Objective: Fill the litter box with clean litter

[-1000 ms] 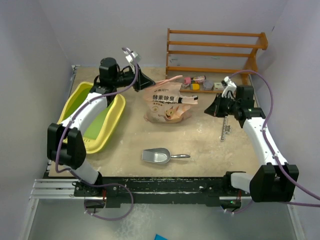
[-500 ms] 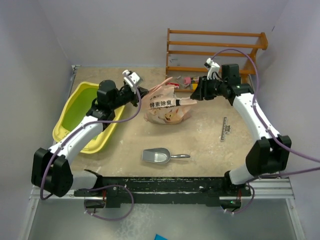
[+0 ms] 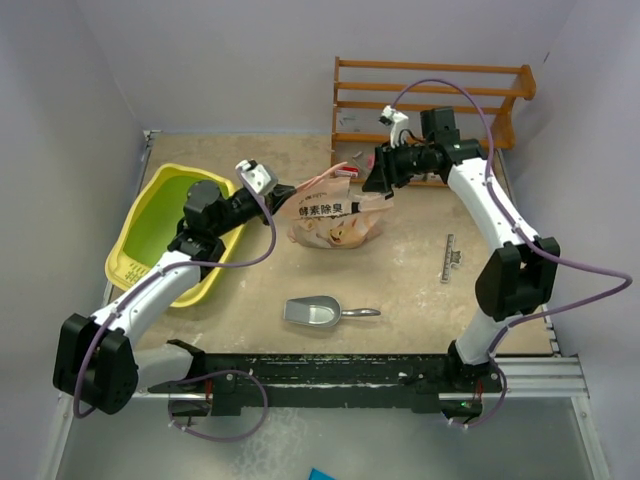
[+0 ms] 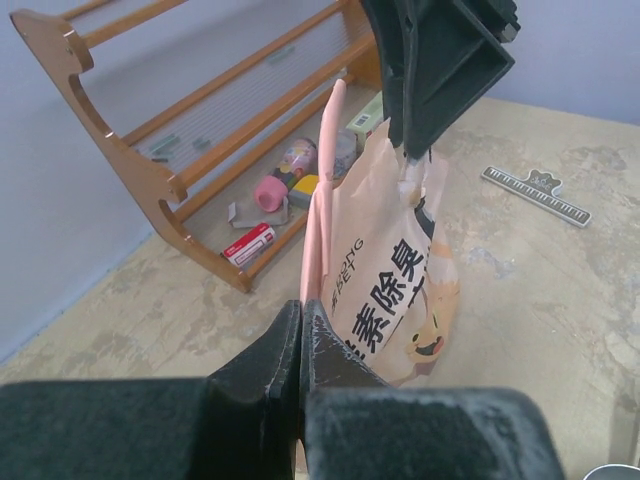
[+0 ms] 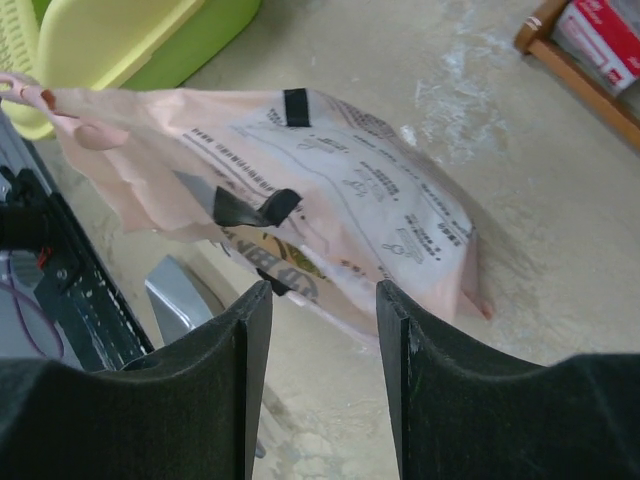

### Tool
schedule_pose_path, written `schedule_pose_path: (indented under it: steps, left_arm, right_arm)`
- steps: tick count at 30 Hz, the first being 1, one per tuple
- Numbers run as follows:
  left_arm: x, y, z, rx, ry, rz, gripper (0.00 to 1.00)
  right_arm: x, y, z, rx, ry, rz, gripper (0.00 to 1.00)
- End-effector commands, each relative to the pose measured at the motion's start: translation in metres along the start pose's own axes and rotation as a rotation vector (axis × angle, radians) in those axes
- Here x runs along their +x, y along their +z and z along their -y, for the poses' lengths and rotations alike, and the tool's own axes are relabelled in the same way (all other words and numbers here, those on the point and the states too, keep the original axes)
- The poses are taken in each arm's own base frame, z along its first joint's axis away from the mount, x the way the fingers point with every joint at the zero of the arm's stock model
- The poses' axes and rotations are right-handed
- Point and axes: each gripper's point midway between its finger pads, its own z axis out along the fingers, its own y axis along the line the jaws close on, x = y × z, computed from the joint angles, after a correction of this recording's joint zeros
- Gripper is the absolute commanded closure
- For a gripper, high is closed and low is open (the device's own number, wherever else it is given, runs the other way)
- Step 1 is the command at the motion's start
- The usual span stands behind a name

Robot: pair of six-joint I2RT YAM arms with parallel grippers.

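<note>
Beige worktop (image 3: 420, 300), lilac walls: we find the left gripper (image 4: 301, 330) clenched on the raised top edge of the pink bag (image 4: 390, 290), and the right gripper (image 5: 322, 295) poised just above the bag's other end, jaws spread and holding nothing. We judge the step to be securing the bag for pouring; next the right gripper must close on the bag beneath it, so both arms can carry it to the litter box (image 3: 130, 235), which lies to the left of the left gripper. The left wrist view alone shows that pinch closely, the right wrist view alone the empty gap between its jaws; whether the box's green inside is clean litter we cannot tell.
</note>
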Motion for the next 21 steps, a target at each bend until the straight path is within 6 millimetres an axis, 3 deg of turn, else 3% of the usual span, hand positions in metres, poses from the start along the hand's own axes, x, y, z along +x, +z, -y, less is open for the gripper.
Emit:
schedule_pose_path:
  steps: [1,8,21]
  left_arm:
    - [-0.047,-0.009,-0.001,-0.006,0.103,0.128,1.00]
    - [-0.055,-0.013,0.003,0.006,0.101,0.141,1.00]
    - [-0.061,-0.011,0.006,0.028,0.067,0.156,1.00]
  right_arm:
    - [-0.004,-0.002,-0.026,-0.057,-0.116,-0.016,0.51]
    - [-0.001,0.013,-0.019,-0.064,-0.118,-0.034,0.51]
    - [0.035,0.043,-0.003,0.001,-0.138,-0.153,0.51]
